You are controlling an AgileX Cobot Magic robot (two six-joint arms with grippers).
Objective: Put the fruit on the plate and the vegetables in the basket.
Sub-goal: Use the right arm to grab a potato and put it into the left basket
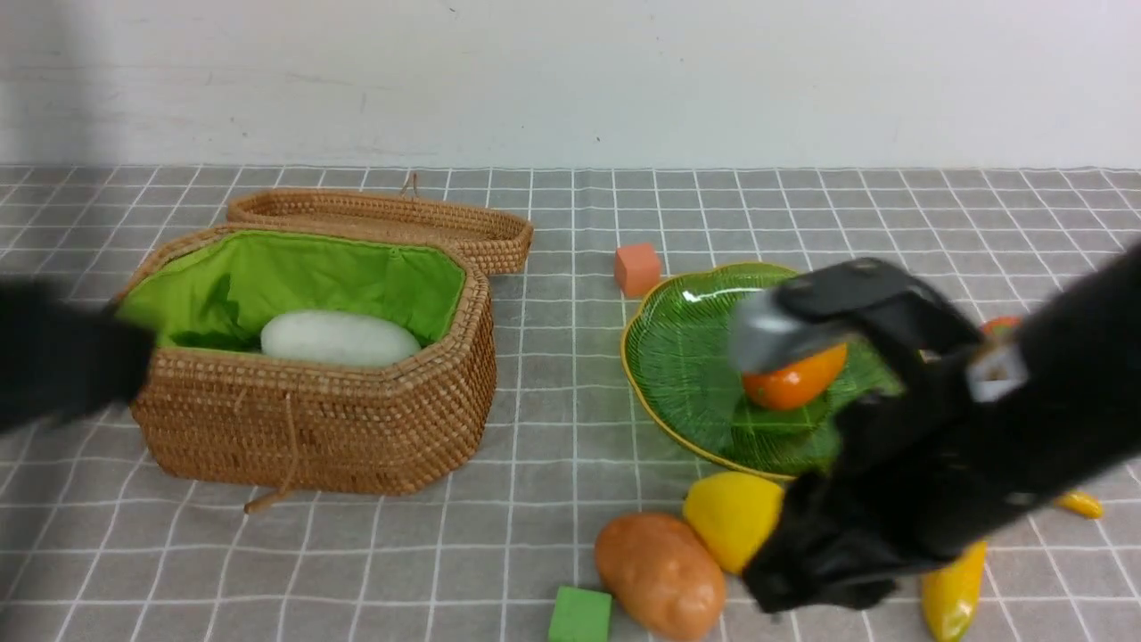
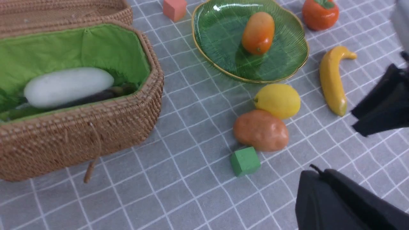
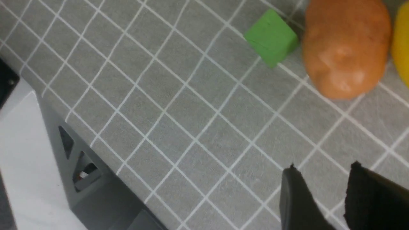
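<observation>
The basket [image 1: 312, 428] holds a white radish [image 1: 339, 337] and a dark eggplant [image 2: 92, 97]. A mango [image 1: 798, 379] lies on the green plate [image 1: 686, 374]. On the cloth lie the lemon [image 1: 731, 517], the potato [image 1: 660, 575], the banana [image 2: 332, 83] and the persimmon [image 2: 320, 13]. My right gripper [image 3: 323, 167] hangs open and empty over bare cloth, near the potato [image 3: 346, 48] and in front of the lemon. My left gripper [image 2: 319, 172] is shut on nothing. It shows as a dark blur at the left of the basket in the front view.
The wicker lid [image 1: 383, 223] lies open behind the basket. An orange cube [image 1: 637, 269] sits behind the plate, and a green cube [image 1: 579, 615] lies beside the potato. The robot's grey base [image 3: 80, 172] borders the cloth's near edge.
</observation>
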